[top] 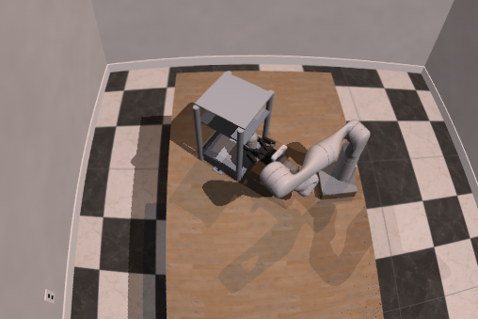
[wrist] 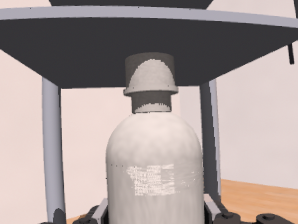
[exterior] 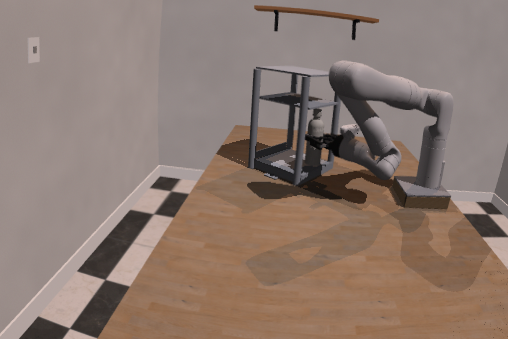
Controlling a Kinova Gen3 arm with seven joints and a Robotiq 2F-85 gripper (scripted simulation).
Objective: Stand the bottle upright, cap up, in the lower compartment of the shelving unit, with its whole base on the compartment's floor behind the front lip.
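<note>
A pale grey bottle (top: 253,140) (exterior: 315,131) (wrist: 154,183) stands upright, cap up, between my fingers. My gripper (top: 262,148) (exterior: 321,141) is shut on its lower body. The grey shelving unit (top: 235,98) (exterior: 256,107) (wrist: 80,43) has four posts, a top, a middle shelf and a lipped floor tray. The bottle is at the open side of the lower compartment, between two posts, with its cap just under the front edge of the middle shelf. Its base is hidden, so I cannot tell whether it touches the compartment floor.
The unit stands on a wooden surface (top: 263,251) (exterior: 280,267). The arm's base block (top: 336,187) (exterior: 422,193) is to the right of the unit. A wall shelf (exterior: 315,12) hangs high behind. Checkered floor (top: 118,185) surrounds the wood.
</note>
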